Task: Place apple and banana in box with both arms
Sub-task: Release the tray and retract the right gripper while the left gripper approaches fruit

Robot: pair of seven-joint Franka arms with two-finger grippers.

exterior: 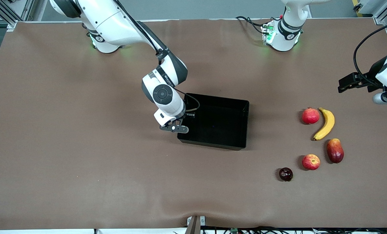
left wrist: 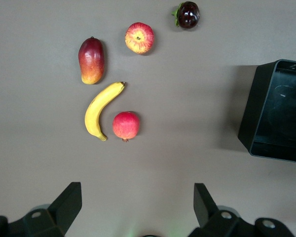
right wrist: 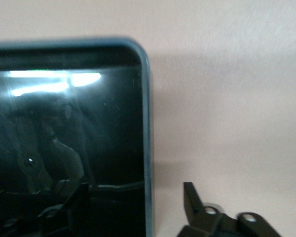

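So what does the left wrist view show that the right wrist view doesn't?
Only the left wrist view shows the fruit on the table: the banana, the apple, a pinkish-red round fruit, a red-and-yellow oblong fruit and a dark maroon fruit, plus the open left gripper. Only the right wrist view shows the right gripper, its fingers astride the box wall, one inside and one outside. Both show the black box and the brown table.

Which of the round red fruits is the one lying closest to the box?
The small dark maroon fruit. It lies nearer the box than the apple or the pinkish-red crowned fruit, and nearest the front camera.
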